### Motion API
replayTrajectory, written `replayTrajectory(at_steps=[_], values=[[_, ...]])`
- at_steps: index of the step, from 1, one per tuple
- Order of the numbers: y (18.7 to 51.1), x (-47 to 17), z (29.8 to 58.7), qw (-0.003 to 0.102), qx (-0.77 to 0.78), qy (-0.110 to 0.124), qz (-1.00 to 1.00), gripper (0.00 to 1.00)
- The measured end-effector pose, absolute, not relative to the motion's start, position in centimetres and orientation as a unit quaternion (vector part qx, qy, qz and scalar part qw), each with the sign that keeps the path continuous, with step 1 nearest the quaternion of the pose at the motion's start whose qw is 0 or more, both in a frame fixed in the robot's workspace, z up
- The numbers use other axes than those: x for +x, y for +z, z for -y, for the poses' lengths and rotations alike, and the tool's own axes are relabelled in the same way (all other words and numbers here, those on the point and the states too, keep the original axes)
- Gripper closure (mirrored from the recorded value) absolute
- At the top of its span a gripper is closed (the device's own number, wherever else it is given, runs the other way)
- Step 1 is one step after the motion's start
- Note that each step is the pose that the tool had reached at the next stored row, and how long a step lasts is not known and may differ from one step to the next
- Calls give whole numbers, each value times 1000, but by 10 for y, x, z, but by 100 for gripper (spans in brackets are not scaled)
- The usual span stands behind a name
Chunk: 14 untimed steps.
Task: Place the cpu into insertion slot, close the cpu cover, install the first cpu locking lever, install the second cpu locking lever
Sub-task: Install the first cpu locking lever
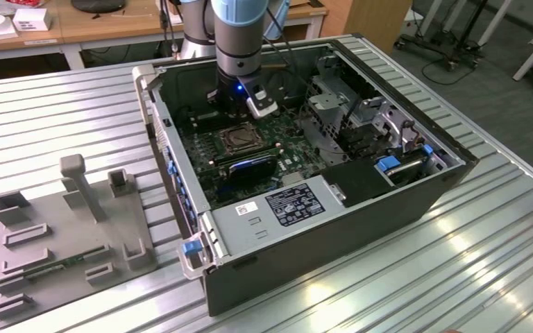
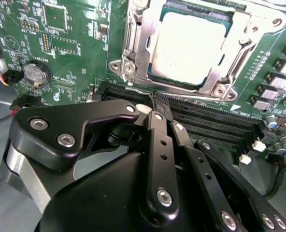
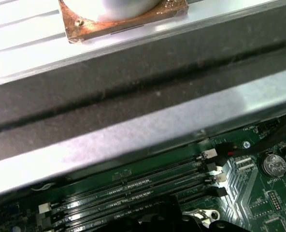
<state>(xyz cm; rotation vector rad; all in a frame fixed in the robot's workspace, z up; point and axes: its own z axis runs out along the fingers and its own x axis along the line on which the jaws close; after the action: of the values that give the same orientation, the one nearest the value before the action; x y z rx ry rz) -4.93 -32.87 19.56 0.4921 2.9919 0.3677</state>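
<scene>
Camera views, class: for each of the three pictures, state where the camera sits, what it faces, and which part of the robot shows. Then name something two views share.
Exterior view: off the arm, above, looking down into the open computer case; the arm reaches in.
Second wrist view: on the arm, facing the cpu seated in the insertion slot under the closed cpu cover; the gripper shows, fingers together.
First wrist view: on the arm, facing the case wall and memory slots.
Shared: both wrist views show the memory slots and coin battery.
</scene>
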Motion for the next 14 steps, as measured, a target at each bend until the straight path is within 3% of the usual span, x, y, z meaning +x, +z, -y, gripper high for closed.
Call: replayTrajectory(at_steps=[5, 14], values=[[195, -49, 329, 50, 160, 104, -980, 89], [194, -49, 327, 52, 159, 103, -980, 89]])
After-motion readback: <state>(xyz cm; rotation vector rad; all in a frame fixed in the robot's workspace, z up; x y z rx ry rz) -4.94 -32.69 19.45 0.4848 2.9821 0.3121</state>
